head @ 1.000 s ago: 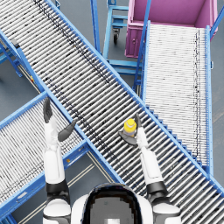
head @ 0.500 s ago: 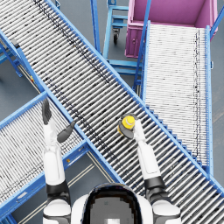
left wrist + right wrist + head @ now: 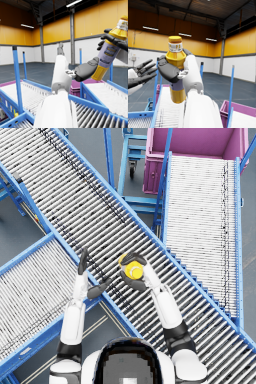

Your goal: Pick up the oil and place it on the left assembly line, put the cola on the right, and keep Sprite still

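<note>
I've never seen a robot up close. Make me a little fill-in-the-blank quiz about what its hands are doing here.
1. The right hand grips a bottle of ___.
2. The bottle's cap is coloured ___.
3. The left hand, fingers spread, holds ___.
4. The bottle is held ___ the conveyor rollers, not standing on them.
Missing words: oil; yellow; nothing; above.

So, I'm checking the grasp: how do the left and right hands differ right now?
The right hand grips the oil bottle around its upper part; the left hand holds nothing. The right hand's fingers curl closed; the left hand's are spread apart. Both are dark and sit above the conveyor.
</note>
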Robot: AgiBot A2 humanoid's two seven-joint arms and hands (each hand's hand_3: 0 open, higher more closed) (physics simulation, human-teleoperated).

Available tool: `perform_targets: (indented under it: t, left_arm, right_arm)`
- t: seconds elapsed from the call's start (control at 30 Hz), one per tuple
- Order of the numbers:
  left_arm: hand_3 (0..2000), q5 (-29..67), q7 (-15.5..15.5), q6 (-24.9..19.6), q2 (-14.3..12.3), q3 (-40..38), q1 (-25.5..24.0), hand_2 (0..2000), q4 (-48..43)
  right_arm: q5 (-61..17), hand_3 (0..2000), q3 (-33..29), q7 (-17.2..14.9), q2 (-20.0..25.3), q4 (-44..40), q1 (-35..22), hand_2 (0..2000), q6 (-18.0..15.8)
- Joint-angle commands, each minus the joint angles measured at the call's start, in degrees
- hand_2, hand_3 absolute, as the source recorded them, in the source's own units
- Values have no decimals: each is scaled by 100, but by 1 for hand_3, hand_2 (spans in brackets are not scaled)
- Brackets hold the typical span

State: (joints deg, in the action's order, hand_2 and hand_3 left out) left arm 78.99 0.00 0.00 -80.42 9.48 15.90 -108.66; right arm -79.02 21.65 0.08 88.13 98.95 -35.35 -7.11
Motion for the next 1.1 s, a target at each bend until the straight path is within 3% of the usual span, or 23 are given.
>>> perform_targets:
  t: [0.03,0.2,0.4,0.5,0.53,0.57,0.6,0.7,0.73,0.77,0.9,1.1]
  left_arm:
    - [0,0,0,0,-58,754,49,0,70]
    - [0,921,0,0,-288,1108,258,0,201]
    - [0,1130,2,-1,-391,1081,312,0,282]
    - [0,1153,7,-241,-378,1141,272,0,185]
    - [327,1160,12,-285,-344,1092,227,1361,181]
    - [653,1165,-3,-588,-297,1070,160,2000,271]
    - [980,1164,-10,-762,-341,1118,208,2000,205]
    - [1960,1157,-11,-697,-324,1107,151,2000,156]
    - [2000,1155,-16,-613,-321,1109,132,2000,130]
    - [2000,1157,-3,-509,-315,1090,105,2000,98]
    - [2000,1161,14,-351,-235,77,-119,2000,89]
    - [2000,1160,10,-321,-300,-1658,-516,2000,978]
  right_arm:
    - [0,2000,279,4,120,338,-133,2000,-4]
    - [0,2000,718,2,-35,450,175,2000,-7]
    - [-7,2000,1069,13,-261,473,521,2000,-122]
    - [-19,2000,1139,27,-311,472,542,2000,-16]
    - [-19,2000,1100,48,-294,498,517,2000,27]
    - [-21,2000,1079,52,-299,514,511,2000,80]
    - [-23,2000,1079,47,-293,579,495,2000,189]
    - [-17,2000,957,23,-238,637,466,2000,282]
    - [-15,1673,945,11,-247,703,489,639,302]
    - [-11,1347,917,4,-244,714,505,0,457]
    - [-4,40,313,-5,-118,860,443,0,645]
    - [0,0,121,-8,-269,896,736,0,702]
